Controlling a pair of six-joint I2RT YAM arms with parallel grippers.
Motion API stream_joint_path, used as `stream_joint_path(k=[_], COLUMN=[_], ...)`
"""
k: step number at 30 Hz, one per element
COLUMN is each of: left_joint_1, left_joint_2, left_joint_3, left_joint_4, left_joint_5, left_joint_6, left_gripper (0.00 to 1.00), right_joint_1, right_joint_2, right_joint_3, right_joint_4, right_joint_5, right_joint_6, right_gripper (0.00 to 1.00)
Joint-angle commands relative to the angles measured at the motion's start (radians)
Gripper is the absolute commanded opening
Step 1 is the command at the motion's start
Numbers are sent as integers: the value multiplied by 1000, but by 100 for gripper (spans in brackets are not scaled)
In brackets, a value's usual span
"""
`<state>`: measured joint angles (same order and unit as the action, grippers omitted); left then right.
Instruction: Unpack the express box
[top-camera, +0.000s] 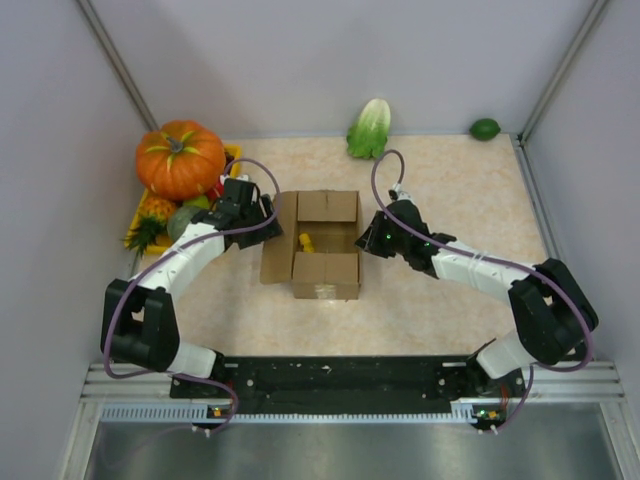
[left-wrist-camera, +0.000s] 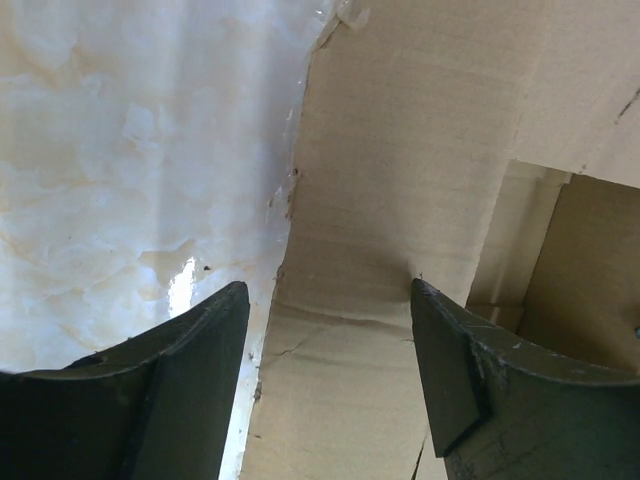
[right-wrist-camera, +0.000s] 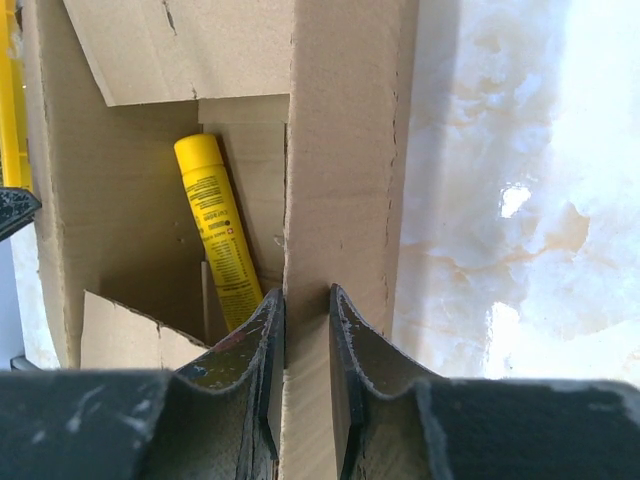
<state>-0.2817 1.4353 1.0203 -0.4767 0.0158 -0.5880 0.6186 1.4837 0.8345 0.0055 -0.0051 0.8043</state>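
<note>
The express box, brown cardboard, stands mid-table with its left flap folded outward. A yellow tube lies inside it, seen as a yellow spot from above. My right gripper is shut on the edge of the box's right flap, one finger on each face; from above this gripper sits at the box's right side. My left gripper is open at the left flap, which lies between the spread fingers without touching them. From above, the left gripper is at the box's left side.
A pumpkin, a pineapple and other produce sit on a yellow tray at the left wall, just behind my left arm. A leafy cabbage and a lime lie at the back edge. Walls close in on three sides.
</note>
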Motion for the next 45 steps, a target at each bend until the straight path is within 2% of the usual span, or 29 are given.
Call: stream_joint_path(k=[1, 2, 6, 13, 17, 18, 22, 23, 26, 36, 42, 45], left_joint_1=[3, 3, 1, 1, -1, -1, -1, -1, -1, -5, -39, -51], left_joint_2=[0, 4, 13, 42, 65, 65, 19, 10, -1, 134, 189, 201], left_joint_3=[18, 18, 18, 27, 26, 23, -26, -34, -48, 26, 79, 106], left_joint_4=[62, 67, 101, 119, 159, 167, 269, 285, 349, 277, 210, 182], left_joint_5=[45, 50, 87, 139, 226, 240, 305, 314, 357, 371, 322, 306], left_joint_6=[24, 24, 25, 39, 37, 33, -7, -21, -33, 7, 37, 51], left_gripper=[66, 57, 42, 35, 29, 29, 48, 56, 63, 61, 53, 44], right_joint_1=[-5, -6, -7, -7, -7, -5, -7, -7, -6, -5, 6, 12], right_joint_2=[24, 24, 26, 33, 46, 47, 47, 49, 52, 64, 81, 84], right_joint_3=[37, 41, 55, 68, 75, 78, 89, 90, 98, 110, 117, 121], right_joint_4=[-78, -81, -90, -99, -101, -102, -119, -121, -125, -125, -118, -117], right_joint_5=[28, 25, 19, 11, 8, 8, 11, 16, 14, 8, -33, -38], right_joint_6=[-28, -33, -47, -54, -56, -56, -56, -54, -54, -59, -74, -79], right_gripper=[14, 13, 13, 13, 13, 13, 14, 14, 16, 18, 18, 18])
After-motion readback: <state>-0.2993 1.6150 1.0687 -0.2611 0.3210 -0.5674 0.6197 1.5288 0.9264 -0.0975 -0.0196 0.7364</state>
